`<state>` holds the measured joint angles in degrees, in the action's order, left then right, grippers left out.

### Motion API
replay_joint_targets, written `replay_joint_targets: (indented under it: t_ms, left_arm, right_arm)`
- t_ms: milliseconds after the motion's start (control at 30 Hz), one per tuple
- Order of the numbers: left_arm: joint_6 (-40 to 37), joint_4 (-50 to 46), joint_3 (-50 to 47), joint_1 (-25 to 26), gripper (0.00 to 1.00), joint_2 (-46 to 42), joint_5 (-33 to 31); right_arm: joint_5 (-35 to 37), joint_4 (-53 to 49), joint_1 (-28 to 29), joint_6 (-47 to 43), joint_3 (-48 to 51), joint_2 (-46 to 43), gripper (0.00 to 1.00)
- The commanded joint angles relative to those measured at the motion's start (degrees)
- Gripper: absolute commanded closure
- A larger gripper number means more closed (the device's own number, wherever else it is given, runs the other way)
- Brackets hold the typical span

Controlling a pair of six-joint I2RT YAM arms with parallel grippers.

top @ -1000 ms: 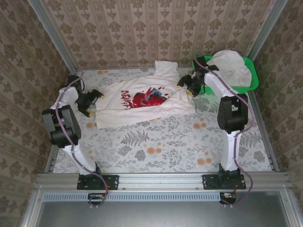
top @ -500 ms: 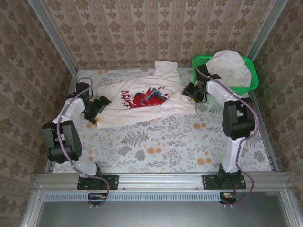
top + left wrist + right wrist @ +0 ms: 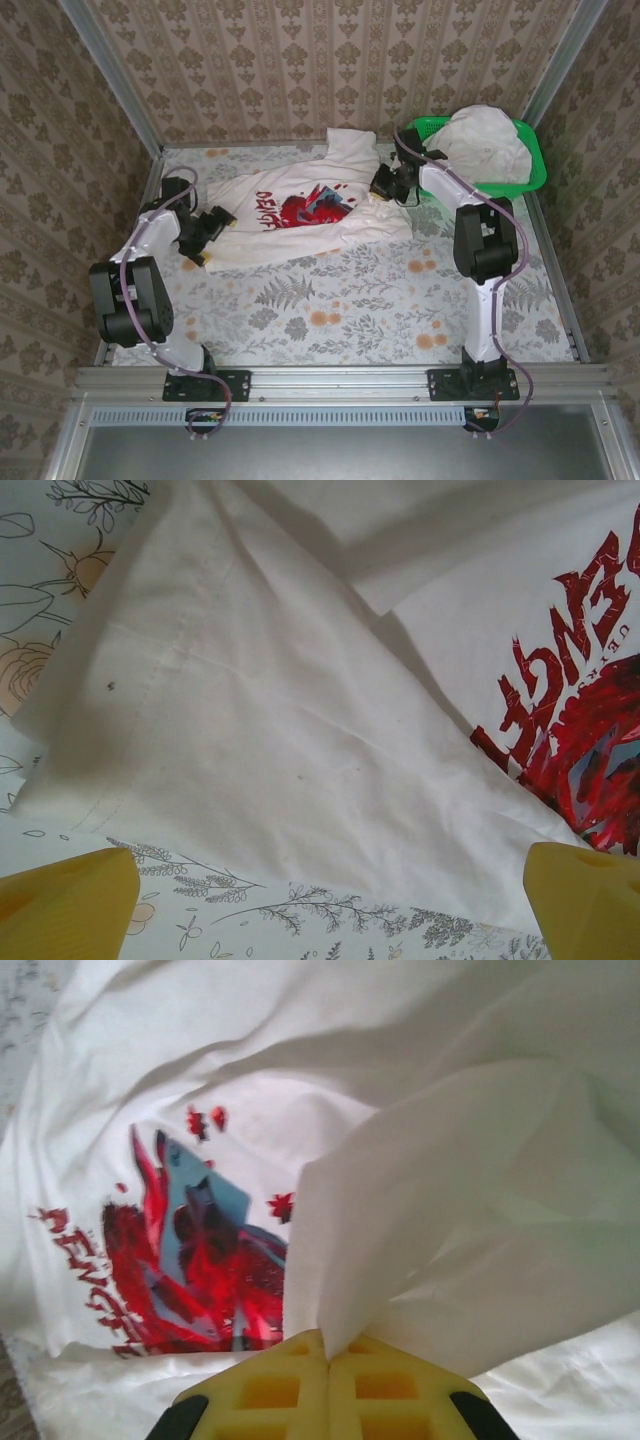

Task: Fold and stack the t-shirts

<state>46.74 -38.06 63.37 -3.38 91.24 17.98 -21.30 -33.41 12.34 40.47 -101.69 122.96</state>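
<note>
Graphic t-shirt lies spread; right gripper pinches its raised fold, left gripper gapes wide alongside. One-sided pulling could bunch it.

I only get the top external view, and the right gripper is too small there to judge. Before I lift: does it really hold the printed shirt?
Observer: Yes. The right wrist view shows the right gripper shut on a raised fold of the printed t-shirt, beside the red graphic.
Operator: Is the left one on cloth too?
Observer: No. The left gripper is open, with its yellow fingertips wide apart and nothing between them.
Operator: What lies ahead of it?
Observer: The shirt's stitched edge looks flat on the table, just beyond the fingertips.
</note>
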Motion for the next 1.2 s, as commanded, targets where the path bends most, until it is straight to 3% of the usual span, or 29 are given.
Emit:
replay_joint_targets:
  t_ms: [0, 300, 400, 433, 533, 600, 700, 767, 867, 1033, 1167]
  left_arm:
    - [0.3, -0.1, 1.5, 0.8, 0.0, -1.2, -0.3]
    - [0.4, 0.1, 2.6, 2.8, 0.0, -0.1, -0.2]
    - [0.4, 0.2, 2.9, 3.2, 0.0, 0.2, 0.0]
    - [0.4, 0.2, 3.0, 3.2, 0.0, 0.3, 0.1]
    - [0.3, 0.2, 3.3, 3.3, 0.0, 0.6, 0.2]
    - [0.2, 0.2, 3.5, 3.4, 0.0, 0.8, 0.2]
    - [0.3, 0.4, 3.8, 3.6, 0.0, 1.1, 0.2]
    - [0.3, 0.5, 4.0, 3.8, 0.0, 1.1, 0.1]
    - [0.2, 0.8, 4.0, 4.2, 0.0, 1.4, 0.0]
    - [0.5, 1.4, 4.1, 4.7, 0.0, 1.5, 0.2]
    - [0.4, 1.2, 3.8, 5.0, 0.0, 0.7, 0.2]
  right_arm:
    - [-2.7, 1.5, 1.6, 0.8, -3.0, 0.5, 1.0]
    - [-4.8, 5.6, 3.3, 4.6, -11.3, 6.6, 1.0]
    - [-6.8, 6.0, 3.7, 6.9, -15.3, 9.5, 0.95]
    - [-8.0, 6.5, 4.0, 7.7, -16.5, 10.2, 0.88]
    - [-10.3, 6.9, 4.9, 7.7, -18.5, 11.2, 0.55]
    - [-8.8, 5.6, 5.2, 5.1, -17.8, 9.4, 0.47]
    - [-0.7, 3.4, 5.2, -0.6, -13.0, 3.9, 0.39]
    - [6.7, 4.6, 4.9, -3.0, -6.8, -1.0, 0.38]
    - [11.3, 6.8, 3.5, -3.9, 1.6, -5.4, 0.37]
    - [10.3, 5.4, 2.4, -9.2, 5.1, -4.4, 0.36]
    - [7.9, 3.1, 2.4, -12.8, 1.3, 0.1, 0.43]
